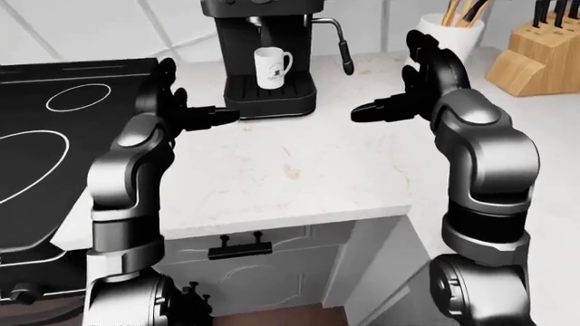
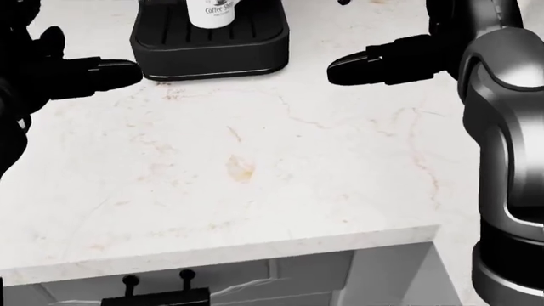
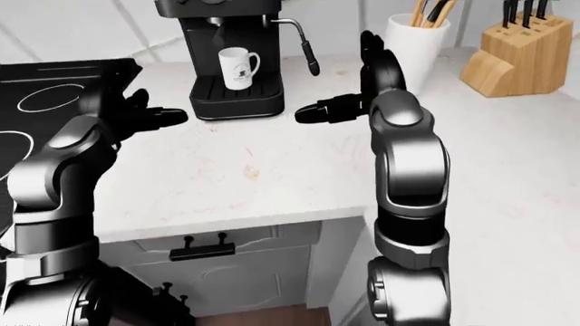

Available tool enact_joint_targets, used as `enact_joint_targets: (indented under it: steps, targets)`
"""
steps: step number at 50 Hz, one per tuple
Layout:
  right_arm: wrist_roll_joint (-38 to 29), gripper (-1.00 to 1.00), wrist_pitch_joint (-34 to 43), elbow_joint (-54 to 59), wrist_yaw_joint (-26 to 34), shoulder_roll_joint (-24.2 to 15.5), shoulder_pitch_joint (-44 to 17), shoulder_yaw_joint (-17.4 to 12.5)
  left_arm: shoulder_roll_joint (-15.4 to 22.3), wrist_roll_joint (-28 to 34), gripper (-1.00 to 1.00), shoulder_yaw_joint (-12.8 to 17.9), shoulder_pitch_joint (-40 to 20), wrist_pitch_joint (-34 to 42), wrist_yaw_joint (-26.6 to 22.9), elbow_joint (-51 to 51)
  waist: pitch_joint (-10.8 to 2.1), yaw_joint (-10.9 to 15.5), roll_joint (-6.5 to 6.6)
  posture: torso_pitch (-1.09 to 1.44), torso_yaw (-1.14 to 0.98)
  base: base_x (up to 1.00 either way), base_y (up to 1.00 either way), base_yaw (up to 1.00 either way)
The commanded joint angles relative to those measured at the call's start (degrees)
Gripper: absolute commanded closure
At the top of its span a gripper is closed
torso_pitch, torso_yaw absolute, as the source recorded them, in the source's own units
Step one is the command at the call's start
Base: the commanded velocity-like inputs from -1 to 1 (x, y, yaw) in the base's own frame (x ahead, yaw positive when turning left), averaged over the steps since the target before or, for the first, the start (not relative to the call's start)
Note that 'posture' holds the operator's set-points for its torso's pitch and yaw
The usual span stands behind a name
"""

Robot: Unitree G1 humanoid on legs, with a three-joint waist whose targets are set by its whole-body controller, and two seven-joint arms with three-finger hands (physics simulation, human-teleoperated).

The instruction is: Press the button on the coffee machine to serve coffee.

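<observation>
A black coffee machine stands at the top of the white counter, with a white mug on its drip tray. Its button is not visible in these views. My left hand hovers open just left of the tray, fingers stretched toward it. My right hand is open too, held above the counter to the right of the machine, beside its steam wand. Neither hand touches the machine.
A black stove top lies left of the counter. A white utensil jar and a wooden knife block stand at the upper right. Grey cabinet drawers with a black handle sit under the counter edge.
</observation>
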Motion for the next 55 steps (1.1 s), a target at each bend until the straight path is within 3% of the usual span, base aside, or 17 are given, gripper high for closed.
enact_joint_targets:
  steps: [1, 2, 6, 11, 15, 19, 20, 24, 26, 31, 36, 39, 40, 44, 47, 49, 55]
  targets:
    - [0.24, -1.00, -1.93, -1.74, 0.01, -0.66, -2.70, -0.41, 0.93, -0.02, -1.00, 0.77, -2.58, -1.83, 0.15, -2.76, -2.05, 0.01, 0.13, 0.00, 0.00, 0.00, 0.00, 0.00]
    - [0.40, -1.00, -1.96, -1.65, 0.04, -0.65, -3.06, -0.32, 0.82, -0.03, -1.00, 0.71, -2.77, -1.78, 0.28, -2.68, -3.56, -0.04, 0.37, 0.00, 0.00, 0.12, 0.00, 0.00]
    - [0.24, -1.00, -2.58, -1.06, -0.33, -0.67, -3.16, -0.02, 0.70, -0.04, -1.00, 0.69, -2.55, -2.30, 0.28, -2.39, 1.36, 0.26, -0.39, 0.00, 0.00, 0.24, 0.00, 0.00]
    - [1.01, -1.00, -2.30, -1.71, -0.31, -0.38, -3.30, -0.51, 0.73, -0.15, -1.00, 0.69, -2.59, -2.04, 0.44, -2.53, -3.64, 0.04, 0.08, 0.00, 0.00, 0.02, 0.00, 0.00]
    - [0.96, -1.00, -2.20, -1.49, -0.88, -0.52, -2.73, -0.30, 0.78, -0.16, -1.00, 0.67, -2.76, -1.65, 0.61, -2.84, -0.02, -0.10, -1.54, 0.00, 0.00, 0.31, 0.15, 0.00]
    - [0.86, -1.00, -2.05, -1.00, -0.99, -0.78, -3.53, -0.12, 0.57, -0.17, -1.00, 0.62, -2.74, -1.61, 0.70, -2.88, -1.67, -0.62, 2.72, 0.00, 0.00, 0.00, 0.00, 0.00]
    - [0.81, -1.00, -2.08, -0.74, -1.01, -0.74, -3.78, 0.02, 0.61, -0.16, -1.00, 0.67, -2.52, -1.81, 0.60, -2.83, -1.00, -0.74, 0.33, 0.00, 0.00, 0.00, 0.00, 0.00]
    - [1.04, -1.00, -2.52, -0.67, -0.68, -0.24, -3.61, 0.27, 0.91, -0.36, -1.00, 0.94, -2.45, -1.66, 0.58, -2.95, -3.29, -0.44, 0.75, 0.00, 0.00, 0.04, 0.00, 0.00]
    - [1.04, -1.00, -2.56, -0.98, -0.44, -0.20, -3.45, 0.41, 0.88, -0.40, -1.00, 0.92, -2.39, -1.75, 0.65, -2.93, 0.27, 0.09, 0.32, 0.00, 0.00, 0.61, 0.00, 0.00]
    - [0.88, -1.00, -2.66, -1.20, -0.45, -0.29, -2.98, 0.08, 0.55, -0.41, -1.00, 0.68, -2.12, -1.80, 0.82, -3.23, 1.26, 0.75, -1.54, 0.00, 0.00, 0.47, 0.00, 0.00]
    - [1.21, -1.00, -2.71, -1.92, -0.31, -0.09, -2.64, 0.31, 0.67, -0.33, -1.00, 0.75, -2.20, -1.81, 0.72, -3.05, -3.04, 0.72, -1.99, 0.00, 0.00, 0.08, 0.00, 0.00]
    - [0.83, -1.00, -2.90, -1.04, -0.61, -0.04, -2.60, 0.21, 0.70, -0.40, -1.00, 0.80, -2.31, -1.59, 0.81, -3.15, 1.83, -0.15, -1.64, 0.00, 0.00, 0.33, 0.00, 0.00]
    - [0.74, -1.00, -2.72, -1.10, -0.63, -0.09, -2.74, 0.27, 0.70, -0.38, -1.00, 0.78, -2.28, -1.68, 0.79, -3.09, -0.62, 0.07, -1.71, 0.00, 0.00, 0.00, 0.00, 0.00]
    - [0.22, -1.00, -2.49, -0.09, -0.33, -0.27, -3.49, 0.69, 0.59, -0.32, -1.00, 0.75, -2.12, -2.23, 0.74, -2.60, -1.09, -0.66, 1.20, 0.00, 0.00, 0.00, 0.00, 0.00]
    - [-0.40, -1.00, -2.41, -0.06, 0.40, -0.14, -3.60, 0.86, 0.55, -0.27, -1.00, 0.72, -2.01, -2.54, 0.67, -2.32, -3.71, 0.21, -0.05, 0.00, 0.00, -0.53, 0.28, 0.00]
    - [-0.59, -1.00, -2.22, -0.17, 0.64, -0.25, -3.79, 0.86, 0.61, -0.32, -1.00, 0.75, -2.18, -2.39, 0.71, -2.33, -1.17, 0.39, -0.20, 0.00, 0.00, 0.00, 0.00, 0.00]
    - [-1.10, -1.00, -1.67, -0.77, 1.12, -0.37, -3.38, 0.75, 0.37, -0.31, -1.00, 0.61, -1.80, -2.59, 0.83, -2.56, -1.77, 0.41, -0.74, 0.00, 0.00, 0.00, 0.00, 0.00]
